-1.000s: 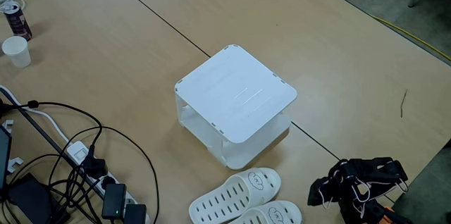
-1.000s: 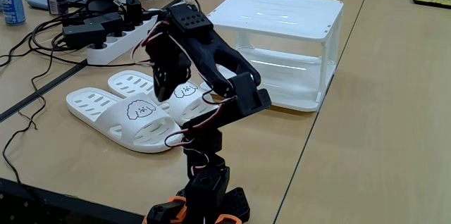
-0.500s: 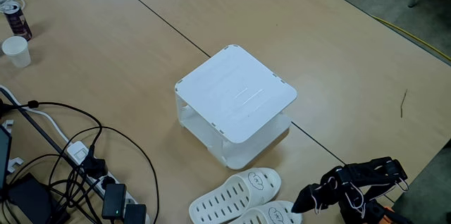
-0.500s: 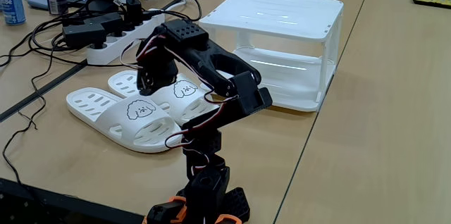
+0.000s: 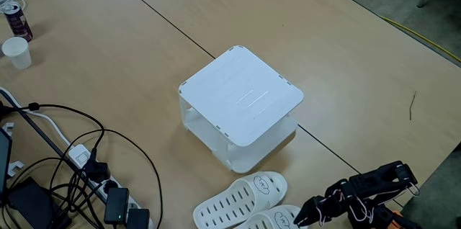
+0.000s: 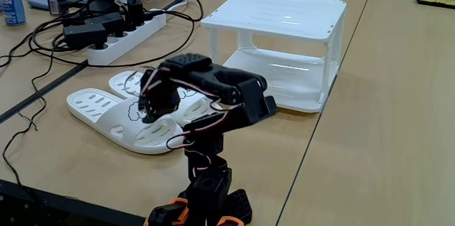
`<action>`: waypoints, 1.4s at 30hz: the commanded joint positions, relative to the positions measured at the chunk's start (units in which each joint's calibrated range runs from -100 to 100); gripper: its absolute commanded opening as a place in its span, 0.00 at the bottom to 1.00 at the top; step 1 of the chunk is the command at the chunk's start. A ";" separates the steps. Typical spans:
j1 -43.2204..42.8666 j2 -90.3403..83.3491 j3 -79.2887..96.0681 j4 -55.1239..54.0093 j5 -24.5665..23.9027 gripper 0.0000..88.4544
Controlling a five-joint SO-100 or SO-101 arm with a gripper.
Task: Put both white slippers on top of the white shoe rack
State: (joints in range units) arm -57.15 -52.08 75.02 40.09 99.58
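Gripper (image 6: 148, 105) hangs low over the near strap of the white slippers (image 6: 135, 116) at left centre; its fingers are shut. The white shoe rack (image 6: 279, 14) stands upper centre.

**Materials and finishes on the bench**

The bench (image 5: 144, 49) is pale wood-look laminate, smooth and matt, with a faint grain and a dark seam line across it. The white shoe rack (image 6: 284, 20) is hard moulded plastic, glossy enough to catch ceiling lights on its top panel (image 5: 241, 96). The white slippers (image 6: 135, 123) look like soft matt rubber, perforated with oval holes. The claw (image 6: 149, 105) and arm are matt black plastic, strung with thin glossy wires. The power strip (image 6: 121, 38) is white plastic with black rubbery cables (image 5: 86, 132). The cup (image 5: 16, 52) looks like white paper.
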 commanded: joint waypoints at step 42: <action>5.26 -2.82 23.90 -39.91 0.42 0.23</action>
State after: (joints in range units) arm -51.54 -54.47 98.65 1.80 99.58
